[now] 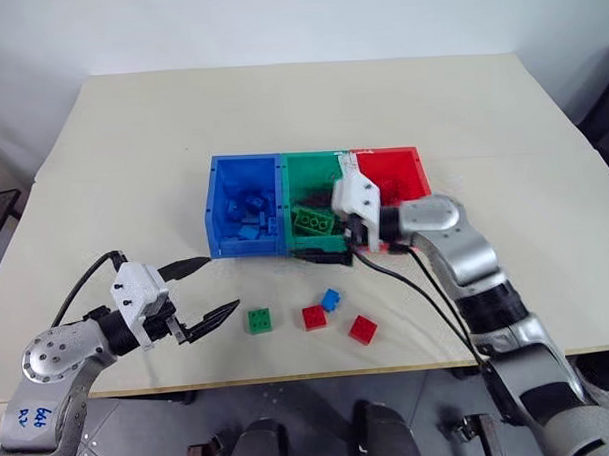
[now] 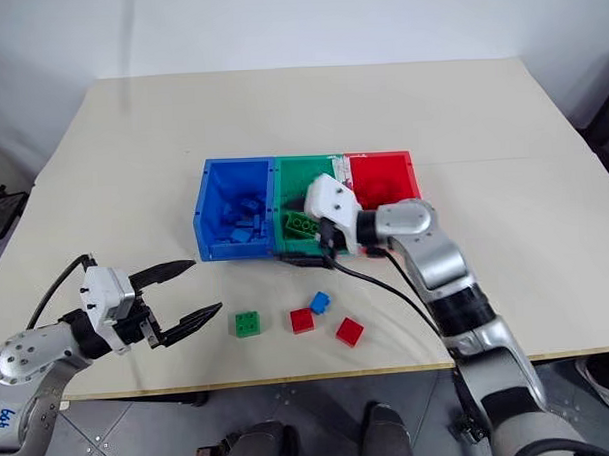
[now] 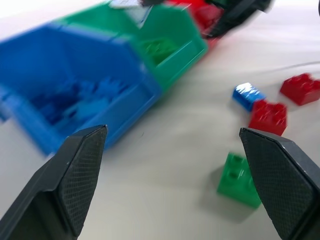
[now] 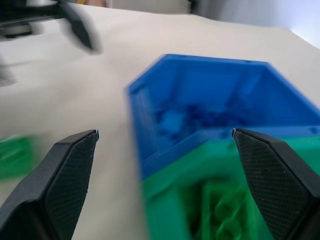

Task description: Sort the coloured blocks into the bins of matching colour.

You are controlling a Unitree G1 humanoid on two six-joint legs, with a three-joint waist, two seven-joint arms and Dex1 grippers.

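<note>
Step now: right tool sits at the near edge of the green bin, jaws spread wide, nothing betw. them; green bricks lie in the bin just past it. Looks like a drop-off step, my read only.
Left tool: jaws wide apart, empty, low over the table, pointing toward the loose bricks.
Bins: blue bin, green bin, red bin joined in a row mid-table; blue one has blue bricks inside, the red bin's contents can't be made out.
Still loose: green brick, red brick touching a blue brick, second red brick, all on the table in front of the bins.
How to do it well: lift right tool straight up clear of the bin wall before swinging, so the wall isn't snagged. Green brick is nearest the left tool, w/ open table around it, so easiest next grab.
In the way: red + blue bricks touch, so jaws closing on one may nudge the other; come from the free side. Black cable trails off the right arm over the table near the second red brick, could drag it.
</note>
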